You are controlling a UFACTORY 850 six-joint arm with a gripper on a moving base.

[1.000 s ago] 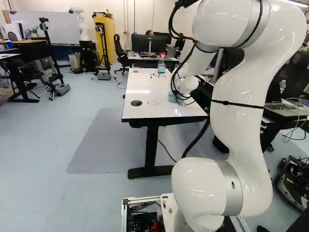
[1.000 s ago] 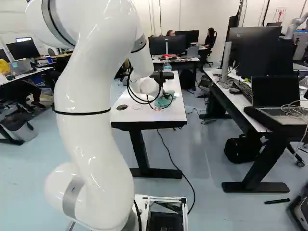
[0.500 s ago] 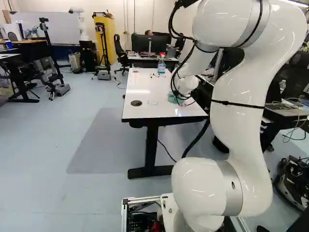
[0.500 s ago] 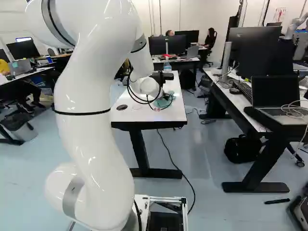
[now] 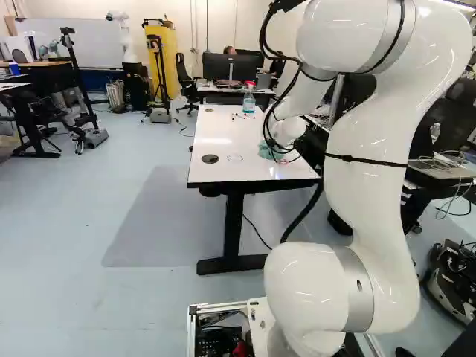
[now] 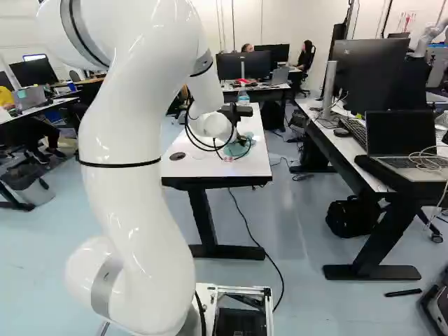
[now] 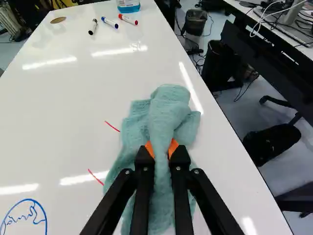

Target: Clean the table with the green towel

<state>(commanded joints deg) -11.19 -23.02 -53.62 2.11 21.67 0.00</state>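
Note:
In the wrist view my gripper [image 7: 163,151] is shut on the green towel [image 7: 168,110], whose bunched middle is pinched between the orange pads. The towel's loose folds spread over the white table [image 7: 73,112] on both sides of the fingers. Two short red strokes [image 7: 112,126] lie beside the towel, and a blue drawn circle with scribbles [image 7: 25,218] is farther to that side. In both base views the wrist hides most of the gripper; part of the towel [image 6: 239,145] shows beyond it. What lies under the cloth is hidden.
Three markers [image 7: 109,22] and a bottle of blue liquid [image 5: 248,103] stand or lie toward the table's far end. A desk with monitors and a laptop [image 6: 402,136] runs along the right. Another robot [image 5: 121,33] stands far back at the left.
Over the last second the wrist and the towel in its grip have shifted only very slightly on the tabletop. The base has not moved, and the gripper has kept its grip.

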